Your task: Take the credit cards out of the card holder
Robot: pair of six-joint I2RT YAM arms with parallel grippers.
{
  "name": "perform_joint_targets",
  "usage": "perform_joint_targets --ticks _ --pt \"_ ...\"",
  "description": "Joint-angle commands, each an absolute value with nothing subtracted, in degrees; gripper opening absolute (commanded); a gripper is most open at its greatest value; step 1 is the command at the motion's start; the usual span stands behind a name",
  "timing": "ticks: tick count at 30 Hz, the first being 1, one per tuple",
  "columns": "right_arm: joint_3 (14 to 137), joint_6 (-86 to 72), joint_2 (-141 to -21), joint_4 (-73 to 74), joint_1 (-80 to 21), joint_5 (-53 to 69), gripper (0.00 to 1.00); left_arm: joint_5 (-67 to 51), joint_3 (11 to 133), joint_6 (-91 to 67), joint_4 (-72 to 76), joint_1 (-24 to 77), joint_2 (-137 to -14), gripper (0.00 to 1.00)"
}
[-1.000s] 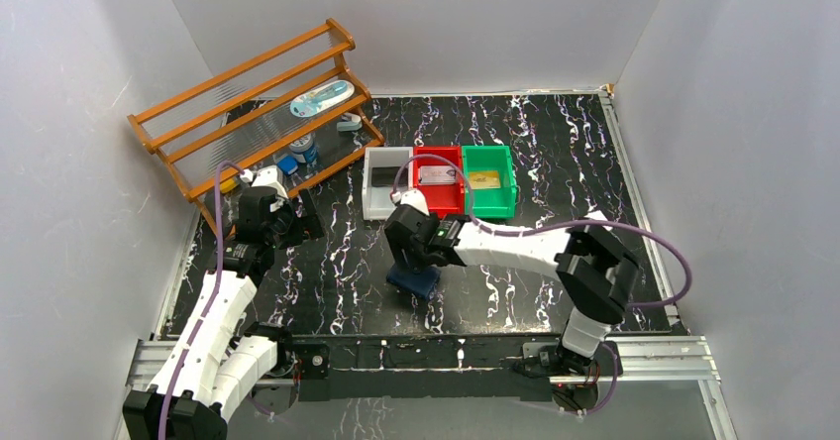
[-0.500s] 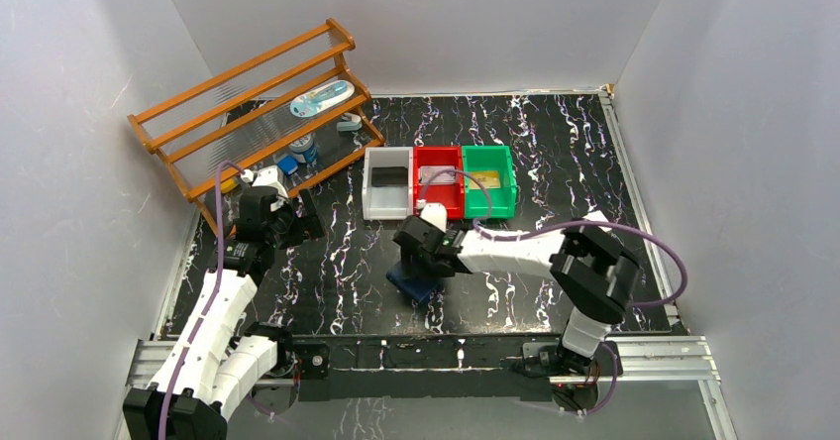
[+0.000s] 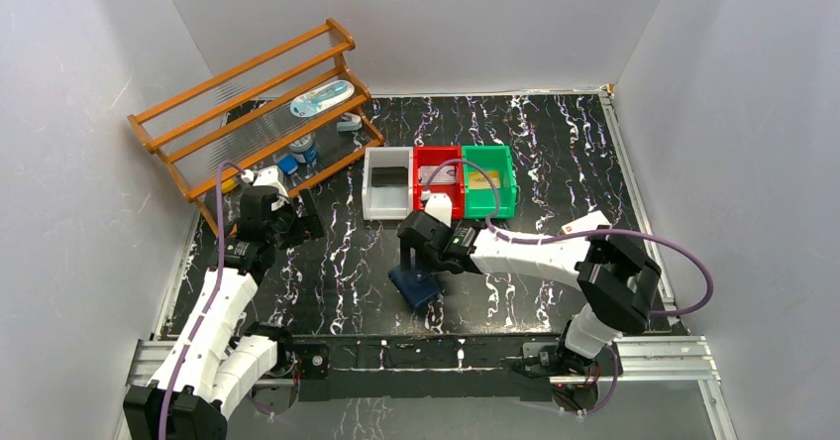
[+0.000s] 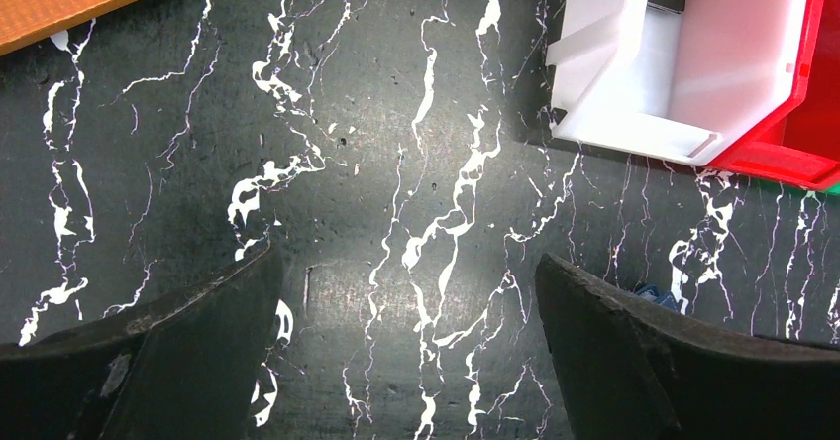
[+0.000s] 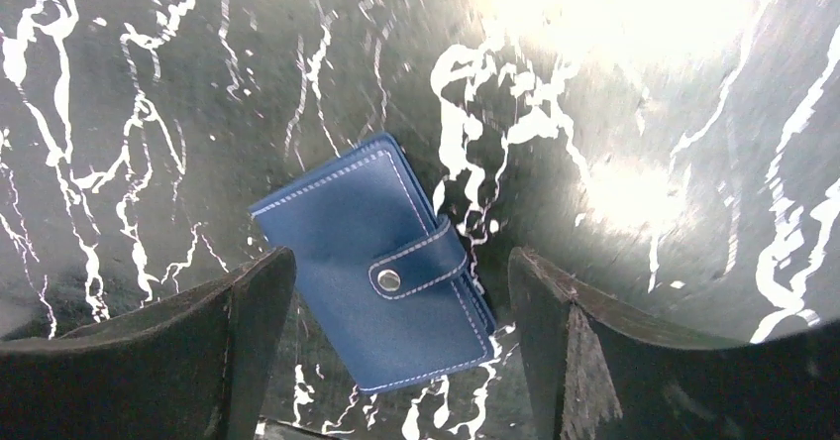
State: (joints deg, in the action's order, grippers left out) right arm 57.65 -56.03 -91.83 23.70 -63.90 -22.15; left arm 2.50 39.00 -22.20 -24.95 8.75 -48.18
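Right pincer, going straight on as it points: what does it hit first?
Likely the holder, lying shut on the table straight ahead of the open right pincer; how far off is unclear.

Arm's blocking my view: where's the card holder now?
Top view: the card holder lies closed on the table near the front centre, under the open right gripper, on the near side of the red bin.

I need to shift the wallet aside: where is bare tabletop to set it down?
Bare black marbled tabletop lies right of the green plastic bin and between the left gripper and the closed navy wallet. Crowded around the orange wooden rack.
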Motion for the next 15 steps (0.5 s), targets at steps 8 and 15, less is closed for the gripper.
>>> perform_joint_targets --ticks 8,15 --pt "63.0 -38.1 -94.1 27.3 -64.3 -18.2 0.73 3.5 40.3 -22.5 -26.2 8.8 -47.5 0.98" --pt "59.9 -44.5 -95.3 26.8 -64.3 -16.4 0.57 3.4 40.3 -22.5 -26.2 8.9 -48.0 0.99"
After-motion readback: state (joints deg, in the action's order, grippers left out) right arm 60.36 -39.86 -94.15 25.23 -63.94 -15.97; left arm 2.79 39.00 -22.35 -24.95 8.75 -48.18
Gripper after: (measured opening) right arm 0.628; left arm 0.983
